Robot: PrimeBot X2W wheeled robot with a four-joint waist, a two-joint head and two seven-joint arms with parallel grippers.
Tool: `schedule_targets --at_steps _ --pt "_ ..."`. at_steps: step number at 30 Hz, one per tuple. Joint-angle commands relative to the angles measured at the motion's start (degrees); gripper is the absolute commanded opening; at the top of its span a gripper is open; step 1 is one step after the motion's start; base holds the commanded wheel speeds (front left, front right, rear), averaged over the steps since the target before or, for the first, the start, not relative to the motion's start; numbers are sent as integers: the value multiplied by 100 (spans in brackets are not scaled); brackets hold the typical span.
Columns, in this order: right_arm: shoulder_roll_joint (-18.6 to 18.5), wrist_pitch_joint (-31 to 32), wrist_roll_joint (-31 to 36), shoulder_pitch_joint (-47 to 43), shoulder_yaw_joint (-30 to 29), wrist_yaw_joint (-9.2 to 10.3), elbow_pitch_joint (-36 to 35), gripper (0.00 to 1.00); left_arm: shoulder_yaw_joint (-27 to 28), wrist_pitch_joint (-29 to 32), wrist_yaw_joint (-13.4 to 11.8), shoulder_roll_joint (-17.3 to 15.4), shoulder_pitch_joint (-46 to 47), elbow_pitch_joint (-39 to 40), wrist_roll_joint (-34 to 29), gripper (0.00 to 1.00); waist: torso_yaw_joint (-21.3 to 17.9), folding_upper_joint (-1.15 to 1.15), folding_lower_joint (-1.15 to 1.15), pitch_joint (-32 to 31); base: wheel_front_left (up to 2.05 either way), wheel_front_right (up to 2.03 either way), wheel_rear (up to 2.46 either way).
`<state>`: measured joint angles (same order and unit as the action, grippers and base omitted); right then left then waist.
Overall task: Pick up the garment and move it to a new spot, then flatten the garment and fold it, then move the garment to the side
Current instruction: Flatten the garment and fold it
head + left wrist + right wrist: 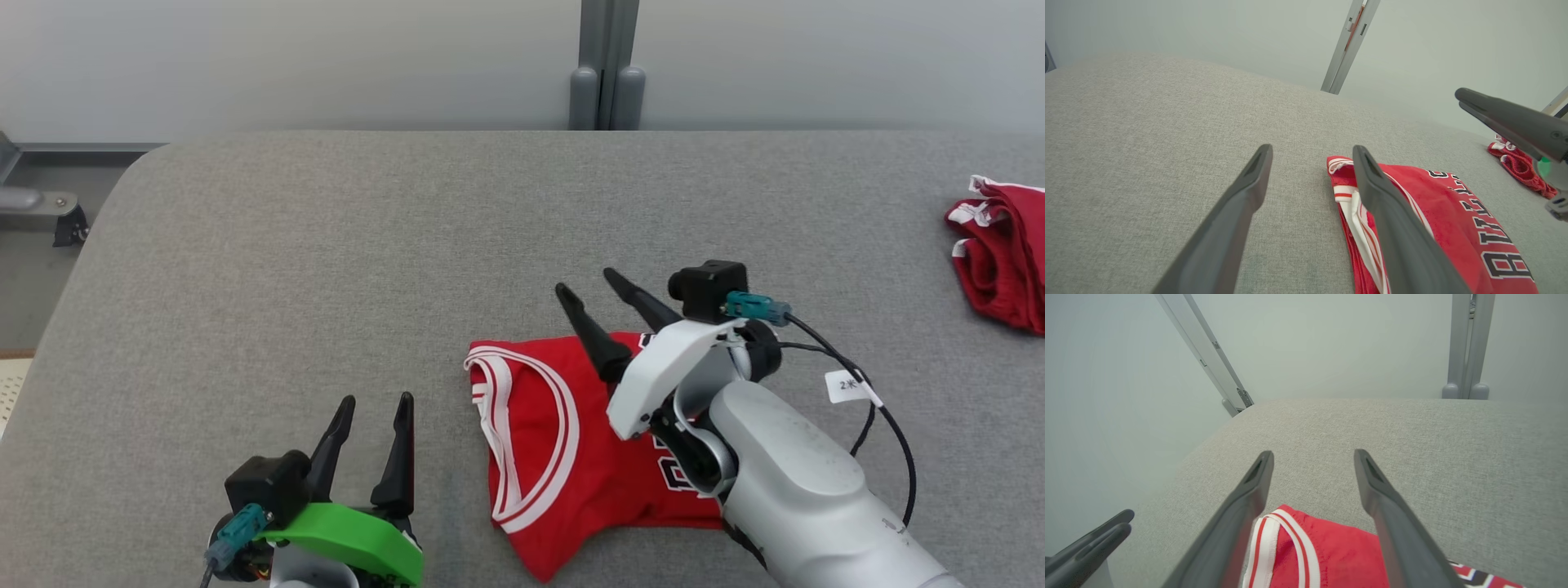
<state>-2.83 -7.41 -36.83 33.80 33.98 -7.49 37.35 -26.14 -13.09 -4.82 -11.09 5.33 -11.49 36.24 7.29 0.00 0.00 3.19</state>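
Observation:
The garment (563, 449) is a red jersey with white trim and dark lettering, folded into a compact shape on the grey padded table (343, 269). My right gripper (585, 283) hovers open above its far edge, nothing between the fingers. In the right wrist view the garment (1327, 555) lies below the spread right gripper (1313, 454). My left gripper (377, 399) stands open at the lower left, apart from the garment. In the left wrist view the garment (1445, 212) lies to the right of the open left gripper (1311, 148), whose right finger overlaps its edge.
A second red garment (1002, 253) lies crumpled at the table's right edge, also seen as red cloth (1519, 165) in the left wrist view. A grey post (606, 65) stands behind the table against a pale wall. The table's left corner is rounded.

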Motion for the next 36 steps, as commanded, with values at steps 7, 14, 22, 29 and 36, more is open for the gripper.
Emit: schedule_targets --at_steps 7,14,22,29,36 --pt "-87 -165 797 -503 -921 2 -116 100 -40 -13 -27 -23 -5 -21 -23 100 -215 0 0 -58 0 0 0" --pt "-74 -74 1355 -1316 -1240 2 -694 100 -53 -34 -31 -41 -78 -27 -3 100 -274 0 0 -72 0 0 0" --pt "-34 157 1557 -1969 -587 2 -831 0 -84 -28 -22 -73 -85 -33 18 100 -180 0 0 -70 0 0 0" --pt "-20 304 1525 -2047 247 2 -490 0 -123 5 -39 -95 -71 -5 10 100 -7 0 0 -63 0 0 0" --pt "-10 337 1173 -1764 1057 2 -36 0 -122 3 -60 -112 -26 8 31 100 130 0 0 -9 0 0 0"
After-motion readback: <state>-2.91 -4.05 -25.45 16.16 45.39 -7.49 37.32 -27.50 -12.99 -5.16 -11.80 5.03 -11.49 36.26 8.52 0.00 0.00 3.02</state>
